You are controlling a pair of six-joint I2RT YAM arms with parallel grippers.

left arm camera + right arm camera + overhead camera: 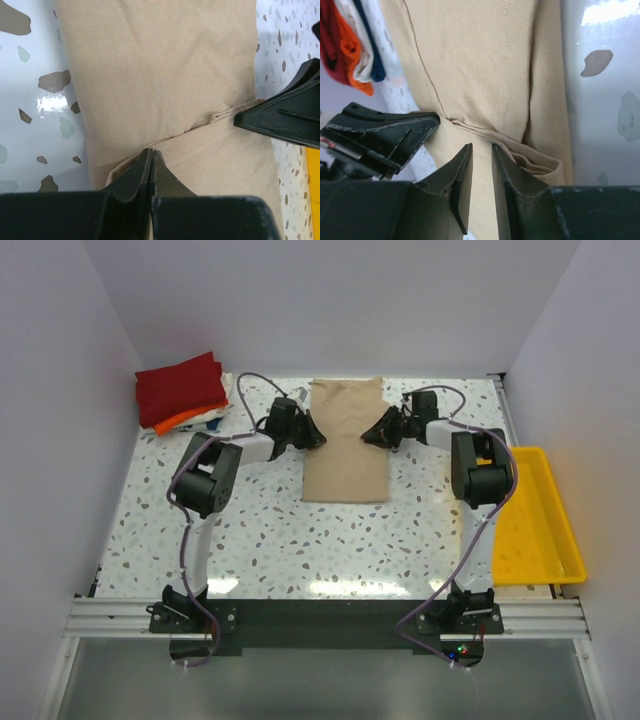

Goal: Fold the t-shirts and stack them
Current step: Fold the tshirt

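A speckled table (260, 540) is enclosed by plain white walls (330, 300), with the two arm bases bolted along its near edge. To the right, beside the right arm, a yellow tray (530, 530) is set at the table's edge.

In the middle of the table the tan t-shirt (345, 455) is laid flat as a long, narrow rectangle, its sleeves turned in. It is flanked at about mid-length by the left gripper (308, 432) and the right gripper (378, 432). The left fingers (142, 172) are pressed together at the shirt's edge, where a lip of cloth appears to be nipped. The right fingers (462, 170) are held slightly apart over the opposite edge; whether cloth is caught between them cannot be told. A shallow crease is drawn across the shirt from one gripper to the other.

At the far left corner a pile is seen: a dark red shirt (185, 385) on top, an orange shirt (175, 421) and a white shirt (207, 420) beneath.

The lengthwise folds are judged finished. A crosswise fold and the transfer onto the pile are left to be done.
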